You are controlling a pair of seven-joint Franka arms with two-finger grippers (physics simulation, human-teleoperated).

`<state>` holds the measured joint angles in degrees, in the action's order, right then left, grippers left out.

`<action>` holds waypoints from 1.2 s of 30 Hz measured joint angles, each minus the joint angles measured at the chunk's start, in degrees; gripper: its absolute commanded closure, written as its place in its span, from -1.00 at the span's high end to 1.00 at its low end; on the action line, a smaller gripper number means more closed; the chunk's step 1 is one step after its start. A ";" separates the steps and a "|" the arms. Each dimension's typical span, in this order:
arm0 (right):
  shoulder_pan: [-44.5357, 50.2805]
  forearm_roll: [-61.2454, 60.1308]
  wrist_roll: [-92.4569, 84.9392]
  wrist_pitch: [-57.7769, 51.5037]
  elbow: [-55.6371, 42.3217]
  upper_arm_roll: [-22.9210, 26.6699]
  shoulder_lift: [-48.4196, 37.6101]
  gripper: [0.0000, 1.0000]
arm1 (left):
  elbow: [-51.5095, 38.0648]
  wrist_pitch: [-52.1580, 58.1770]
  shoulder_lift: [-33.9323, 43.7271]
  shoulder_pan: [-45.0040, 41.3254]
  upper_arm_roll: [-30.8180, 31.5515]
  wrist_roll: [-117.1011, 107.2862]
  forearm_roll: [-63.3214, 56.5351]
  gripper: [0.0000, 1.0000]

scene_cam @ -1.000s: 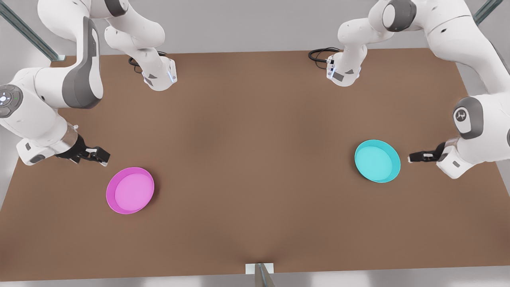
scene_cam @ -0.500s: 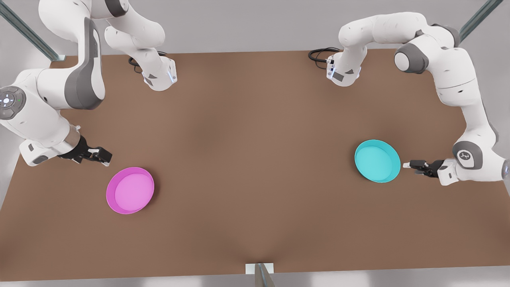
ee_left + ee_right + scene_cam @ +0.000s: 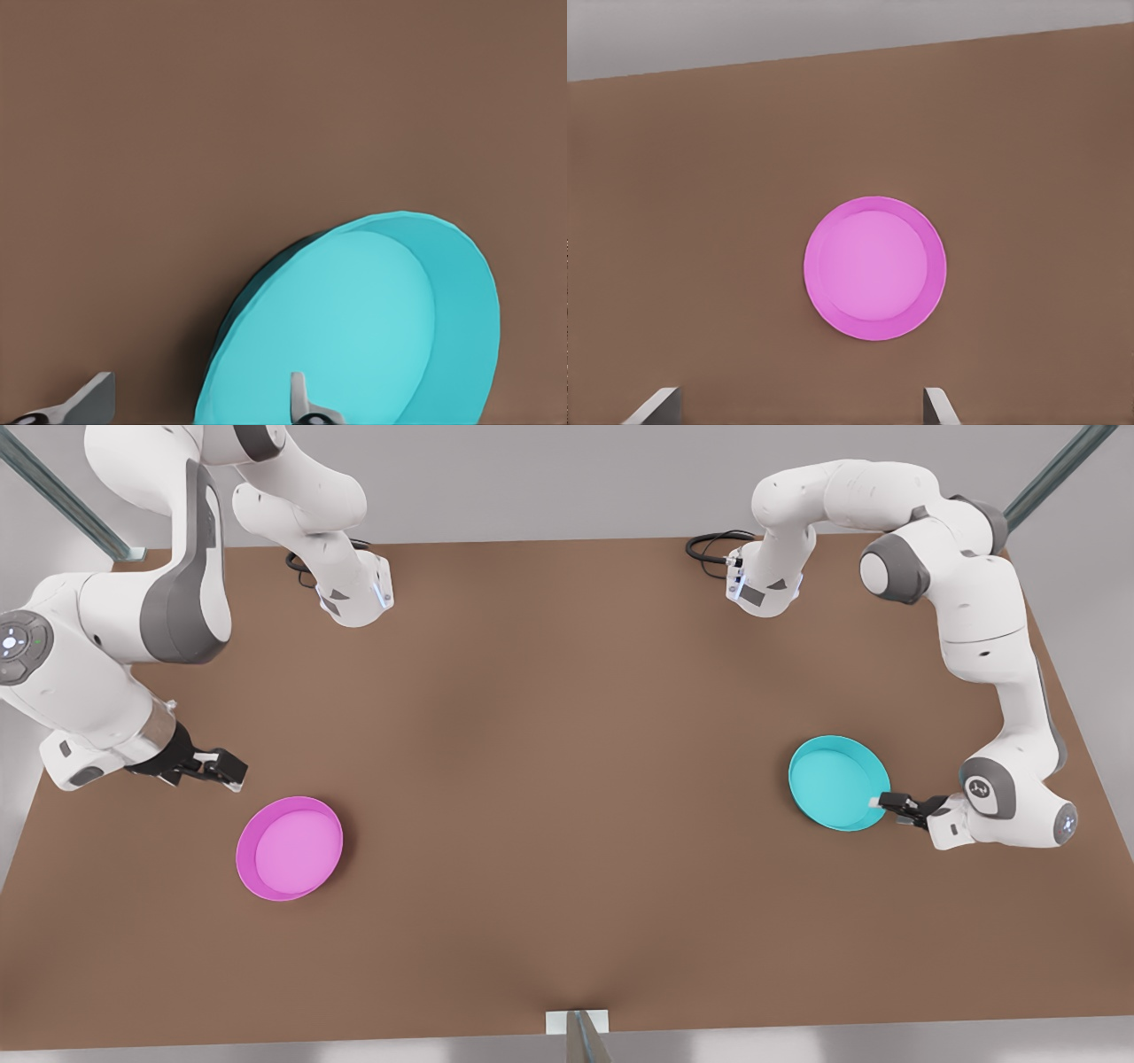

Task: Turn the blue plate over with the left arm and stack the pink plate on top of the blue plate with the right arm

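The blue plate (image 3: 837,782) lies rim up on the brown table at the front view's right. My left gripper (image 3: 879,801) is low at its near-right rim, open. In the left wrist view one of its fingers (image 3: 301,400) is over the blue plate (image 3: 354,319) and the other is outside the rim, so the left gripper (image 3: 199,412) straddles the edge. The pink plate (image 3: 290,849) lies rim up at the front view's left. My right gripper (image 3: 221,769) hovers open, up and to the left of it. The right wrist view has the pink plate (image 3: 874,267) well ahead of the right gripper (image 3: 797,414).
Both arm bases (image 3: 354,593) (image 3: 762,584) stand at the table's far edge, each with a black cable beside it. A small metal bracket (image 3: 578,1023) sits at the middle of the front edge. Bare brown table (image 3: 567,762) stretches between the two plates.
The left arm has folded down and its gripper has slid in to the blue plate's rim. The right gripper has barely shifted. Neither plate has moved.
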<state>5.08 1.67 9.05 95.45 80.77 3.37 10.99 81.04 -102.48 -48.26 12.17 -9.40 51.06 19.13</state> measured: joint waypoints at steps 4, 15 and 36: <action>-0.01 0.00 0.00 0.00 -0.26 0.05 -0.09 1.00 | 0.00 -0.09 -0.33 0.04 0.00 0.00 -0.27 -0.17; -0.07 0.00 0.00 0.09 -0.26 0.05 -0.18 1.00 | 0.00 -0.15 -0.70 0.03 0.00 0.00 -0.40 -0.34; -0.07 -0.18 0.00 -0.07 -0.26 0.05 -0.26 1.00 | -0.09 -0.53 -1.58 -0.04 0.00 0.00 -0.35 -0.47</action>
<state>5.01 1.49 9.05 95.38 80.51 3.43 10.73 80.95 -103.01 -49.84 12.13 -9.40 51.06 18.78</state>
